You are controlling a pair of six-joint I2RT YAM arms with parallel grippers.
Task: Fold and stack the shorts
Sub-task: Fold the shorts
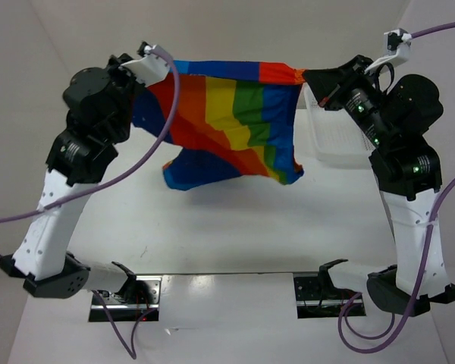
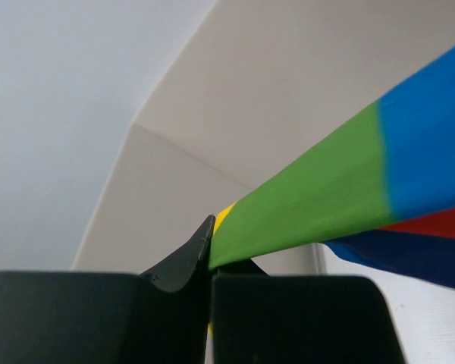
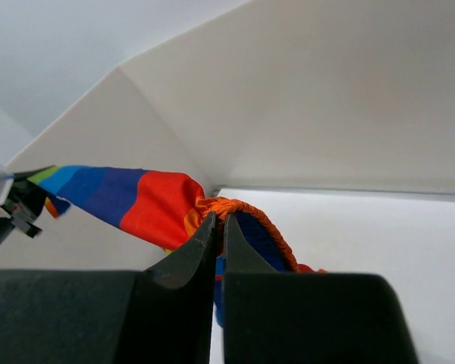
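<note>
The rainbow-striped shorts [image 1: 227,125] hang stretched in the air between both arms, above the far part of the table. My left gripper [image 1: 161,64] is shut on the shorts' top left corner; the left wrist view shows green and blue fabric [image 2: 326,189] running out from my shut gripper [image 2: 211,235]. My right gripper [image 1: 307,76] is shut on the top right corner; the right wrist view shows the gathered orange waistband [image 3: 243,208] pinched at my fingertips, where the gripper [image 3: 218,221] is closed. The lower hem dangles well above the table.
A white mesh basket [image 1: 337,136] stands at the far right of the table, beside and partly under the right arm. Purple cables loop from both arms. The arm bases and black mounts sit at the near edge.
</note>
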